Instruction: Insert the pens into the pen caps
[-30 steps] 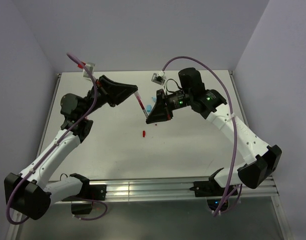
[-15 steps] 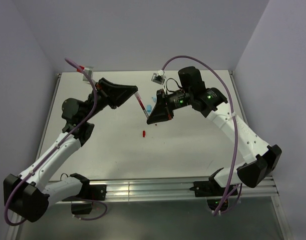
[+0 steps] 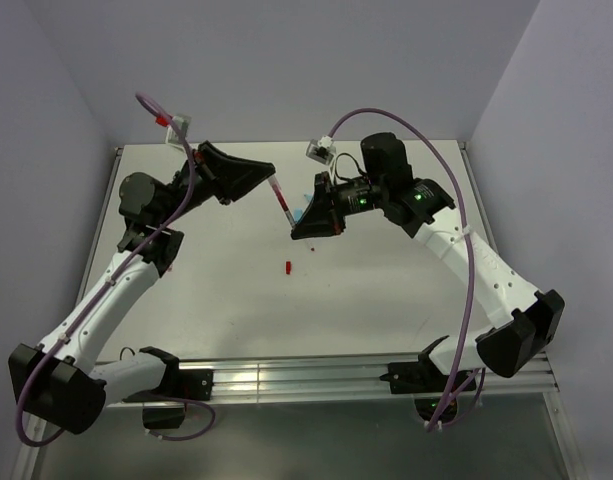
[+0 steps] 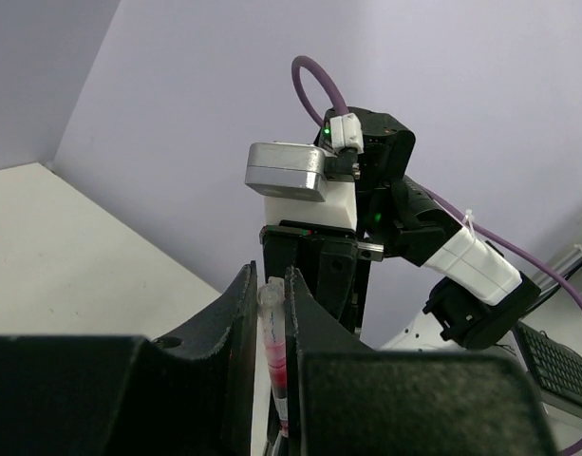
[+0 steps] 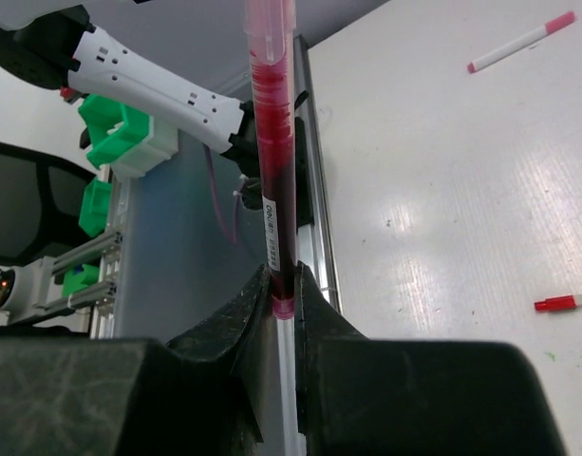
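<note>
One pen [image 3: 283, 208] with a dark red barrel hangs above the table, held at both ends. My left gripper [image 3: 273, 181] is shut on its upper, clear end. In the left wrist view the pen [image 4: 274, 356] stands between the closed fingers of the left gripper [image 4: 270, 299]. My right gripper [image 3: 294, 232] is shut on the lower end. In the right wrist view the pen [image 5: 272, 161] rises from the right gripper [image 5: 283, 285], with a pink translucent top. A red pen cap [image 3: 288, 266] [image 5: 559, 303] lies on the table below. A light blue cap [image 3: 300, 214] lies behind the held pen.
Another pen [image 5: 518, 43], white with a pink end, lies on the table in the right wrist view. The white table [image 3: 386, 290] ends at a metal rail [image 3: 286, 378] along the near edge. Purple cables [image 3: 466, 300] loop over both arms.
Both grippers, with the pen between them, have shifted slightly toward the back of the table. The left arm's elbow has swung a little. Both grips stay the same.
</note>
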Motion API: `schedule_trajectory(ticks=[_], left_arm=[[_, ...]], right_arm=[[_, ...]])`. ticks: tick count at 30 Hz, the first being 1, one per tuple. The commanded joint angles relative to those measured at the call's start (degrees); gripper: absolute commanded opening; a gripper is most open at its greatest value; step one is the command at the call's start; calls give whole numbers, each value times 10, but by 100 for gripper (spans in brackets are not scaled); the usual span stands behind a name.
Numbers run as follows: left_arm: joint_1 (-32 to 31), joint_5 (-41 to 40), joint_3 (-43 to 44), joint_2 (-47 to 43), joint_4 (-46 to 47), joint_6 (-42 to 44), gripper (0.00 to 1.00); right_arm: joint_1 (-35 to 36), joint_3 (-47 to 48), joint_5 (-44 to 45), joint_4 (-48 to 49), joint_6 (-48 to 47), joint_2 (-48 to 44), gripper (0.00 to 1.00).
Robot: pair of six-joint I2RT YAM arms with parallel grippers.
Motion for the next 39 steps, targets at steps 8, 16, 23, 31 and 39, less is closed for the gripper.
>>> schedule_trajectory(ticks=[8, 16, 23, 31, 39], left_arm=[[39, 77, 103, 38, -119, 77, 0], [105, -2, 263, 102, -508, 357, 0], [209, -106, 365, 239, -822, 583, 0], [283, -202, 378, 389, -882, 655, 0], [285, -284, 405, 503, -866, 607, 0]], right_arm=[[-11, -20, 34, 100, 6, -37, 64], [-13, -56, 75, 72, -26, -64, 88], [-16, -64, 113, 27, -66, -58, 90], [-16, -65, 127, 20, -71, -44, 90], [-16, -63, 127, 17, -70, -31, 90]])
